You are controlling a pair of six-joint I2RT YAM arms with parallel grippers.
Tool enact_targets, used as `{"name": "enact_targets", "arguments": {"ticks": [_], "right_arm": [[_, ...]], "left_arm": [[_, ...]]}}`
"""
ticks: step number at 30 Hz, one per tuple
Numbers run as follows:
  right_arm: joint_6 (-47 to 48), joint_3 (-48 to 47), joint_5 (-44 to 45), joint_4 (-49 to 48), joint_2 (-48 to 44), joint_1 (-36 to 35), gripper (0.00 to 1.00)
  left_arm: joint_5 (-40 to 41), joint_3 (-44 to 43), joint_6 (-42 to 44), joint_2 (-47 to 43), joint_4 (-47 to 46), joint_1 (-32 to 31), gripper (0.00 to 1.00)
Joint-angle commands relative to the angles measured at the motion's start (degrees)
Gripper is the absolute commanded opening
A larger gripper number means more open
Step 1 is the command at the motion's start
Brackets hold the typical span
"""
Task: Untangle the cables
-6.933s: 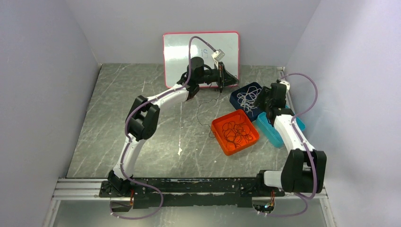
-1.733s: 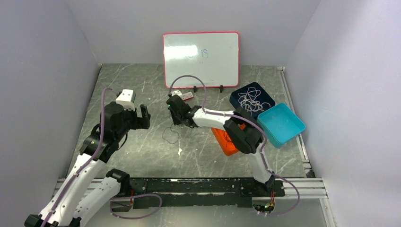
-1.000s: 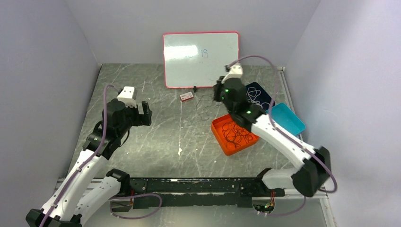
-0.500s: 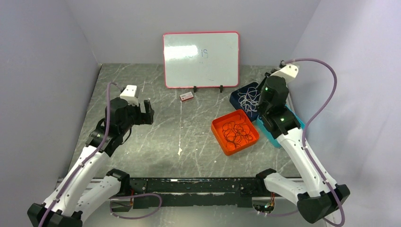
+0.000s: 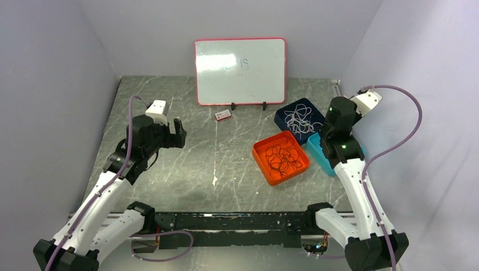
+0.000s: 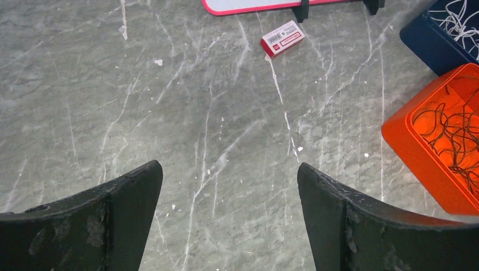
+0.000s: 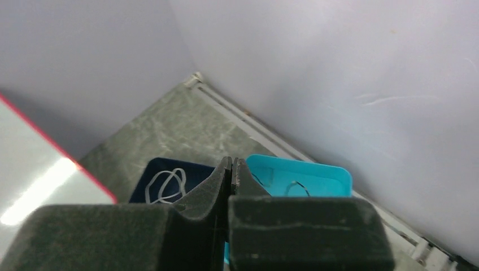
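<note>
Black right fingers: the right gripper (image 7: 231, 165) has its pads pressed flat together with only a hairline seam between them. We cannot tell whether a thread is pinched there.
Teal tray: the teal tray (image 7: 316, 174) sits just past those tips, lower middle of the wrist view, with one black strand (image 7: 295, 187) curled on its floor.
Navy tray: the navy tray (image 7: 195, 169) lies to the left of it in that view and holds the white cables (image 7: 166, 183).
Orange tray: the orange tray (image 5: 261, 165), centre-right of the overhead frame, holds the black cables (image 5: 282, 158) in one knotted heap.
Left gripper: the left gripper (image 6: 227, 170) is spread wide and empty over bare table (image 6: 186, 113), at the left of the overhead frame and well apart from every tray.
Step, as we judge it: dropping off a freed strand at the teal tray.
Doing it well: we would part the fingers fully while low over the teal floor, then pause, since so light a thread may cling to a pad.
Next pick: we would take a single outer loop of the orange heap and lift it slowly — the left gripper could pin the rest.
</note>
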State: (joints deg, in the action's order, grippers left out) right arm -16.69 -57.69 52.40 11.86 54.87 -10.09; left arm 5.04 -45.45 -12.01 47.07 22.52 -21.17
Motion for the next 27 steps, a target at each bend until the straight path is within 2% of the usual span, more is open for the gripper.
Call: {"name": "enact_targets", "arguments": {"ticks": [1,6,10,19,27], "right_arm": [[-1.22,3.25,2.48,-1.37,0.16,4.17,0.0],[0.66,5.07,1.4,-4.17,1.4,9.94,0.0],[-1.86,5.32,-2.88,-3.83,2.57,14.78,0.0],[-5.55,10.95,-8.77,-5.12,3.67,16.97,0.0],[-6.44,14.61,-14.99,-8.44,7.65,24.34,0.0]], "left_arm": [[-2.82,-2.66,0.67,0.46,-0.83,0.45,0.93],[-3.13,-3.16,0.23,0.72,-0.5,0.42,0.92],[-4.68,-3.28,-0.7,1.69,-1.11,0.47,0.9],[-5.4,-5.8,-0.32,4.65,-0.33,0.43,0.87],[-5.98,-7.97,-1.18,7.16,-0.34,0.38,0.84]]}}
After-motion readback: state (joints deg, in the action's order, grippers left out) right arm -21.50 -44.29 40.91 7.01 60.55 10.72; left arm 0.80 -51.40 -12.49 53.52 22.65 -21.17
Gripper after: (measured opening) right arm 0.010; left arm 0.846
